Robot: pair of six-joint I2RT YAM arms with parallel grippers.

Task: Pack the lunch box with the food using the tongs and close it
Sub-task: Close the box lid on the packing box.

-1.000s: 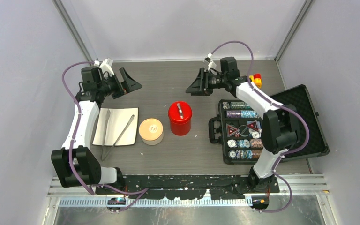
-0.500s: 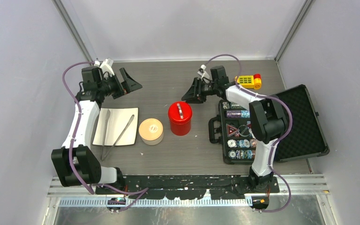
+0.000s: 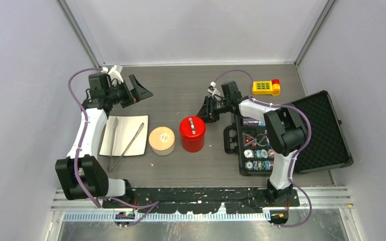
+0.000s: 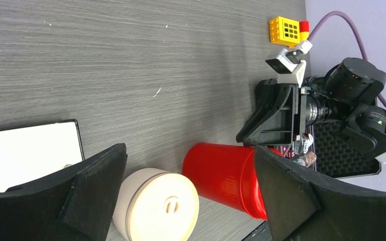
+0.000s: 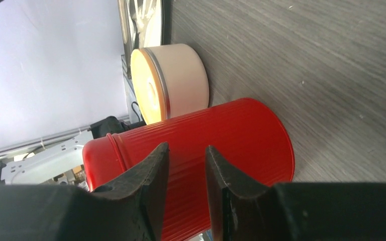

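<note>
1. The left arm [image 3: 88, 131] rises from its base and runs up the left side of the table, with its wrist turned toward the middle. The left gripper [image 3: 141, 90] hangs over the far left of the table [image 3: 181, 88], fingers spread wide and holding nothing.
2. The right arm [image 3: 281, 135] folds back over the black case [image 3: 326, 133], and its forearm reaches leftward. The right gripper [image 3: 204, 109] sits low just behind the red can [image 3: 192, 133] and points at it. Its fingers [image 5: 151, 175] are drawn near each other with a narrow gap, and nothing is between them.
3. The lunch box [image 3: 162, 141] stands with its lid on, just left of the red can.
4. The tongs [image 3: 123, 144] lie in a V on the white tray [image 3: 130, 125], left of the lunch box. Their joined end hangs past the tray's near edge.
5. The lid carries a small slot mark [image 4: 171, 205]. The markings on the chips [image 3: 259, 153] in the case are too small to read. A yellow brick [image 3: 264, 88] lies at the far right.
</note>
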